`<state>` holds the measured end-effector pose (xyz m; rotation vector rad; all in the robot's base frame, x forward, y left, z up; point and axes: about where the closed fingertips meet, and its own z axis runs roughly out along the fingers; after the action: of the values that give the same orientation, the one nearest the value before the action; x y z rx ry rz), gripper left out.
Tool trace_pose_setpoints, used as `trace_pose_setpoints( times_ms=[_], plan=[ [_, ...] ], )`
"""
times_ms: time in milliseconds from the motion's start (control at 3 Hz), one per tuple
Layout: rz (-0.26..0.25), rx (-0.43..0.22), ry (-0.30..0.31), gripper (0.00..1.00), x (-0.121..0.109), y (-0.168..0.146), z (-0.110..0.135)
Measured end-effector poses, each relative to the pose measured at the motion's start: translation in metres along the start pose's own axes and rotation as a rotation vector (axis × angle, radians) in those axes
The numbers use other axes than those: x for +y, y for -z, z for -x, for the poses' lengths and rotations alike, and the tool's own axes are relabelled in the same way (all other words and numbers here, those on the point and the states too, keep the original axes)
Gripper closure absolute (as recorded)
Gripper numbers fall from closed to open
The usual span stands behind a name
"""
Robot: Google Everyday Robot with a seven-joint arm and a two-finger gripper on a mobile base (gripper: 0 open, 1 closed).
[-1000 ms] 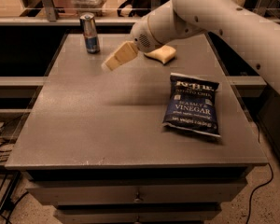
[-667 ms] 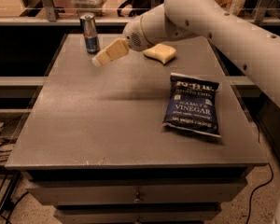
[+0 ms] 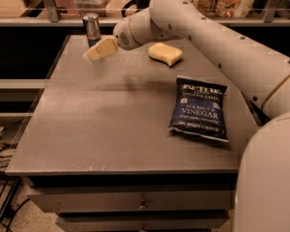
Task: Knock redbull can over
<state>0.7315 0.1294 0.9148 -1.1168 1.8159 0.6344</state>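
1. The pincer [image 3: 93, 53] hangs well above the surface [image 3: 111, 129] at its far left part. Released or clenched? I cannot tell: it shows as one pale tan block.
2. The redbull can [image 3: 92, 27] stands upright right behind the pincer, near the far edge. Its foot is hidden by the pincer's tip. Whether the two touch, I cannot tell.
3. The can's print is hard to make out; only a dark body and a silver top come through.
4. The arm [image 3: 208, 37] sweeps in from the right of the pincer, and the robot's big white body, cut off by the frame at lower right, covers the surface's near right corner.
5. A yellow sponge [image 3: 165, 53] lies to the right of the pincer, clear of the wrist. The blue chip bag [image 3: 199, 109] lies flat well to the right and nearer the camera.
6. Against the earlier frames: the pincer has swung left, closing the gap that showed between it and the can, and now overlaps the can's lower part.
7. The can is upright as before, and the sponge and bag have not shifted.
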Motion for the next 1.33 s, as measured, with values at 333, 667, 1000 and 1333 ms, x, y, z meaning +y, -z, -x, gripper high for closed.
trace_pose_setpoints(
  times_ms=[333,667,1000,1333],
  plan=[
    [-0.001,-0.02,-0.019,0.0,-0.012,-0.025,0.005],
    [0.004,-0.061,-0.032,0.0,-0.023,-0.046,0.016],
    [0.014,-0.093,-0.013,0.0,-0.03,-0.063,0.033],
    [0.016,-0.11,0.006,0.0,-0.035,-0.075,0.048]
  ],
)
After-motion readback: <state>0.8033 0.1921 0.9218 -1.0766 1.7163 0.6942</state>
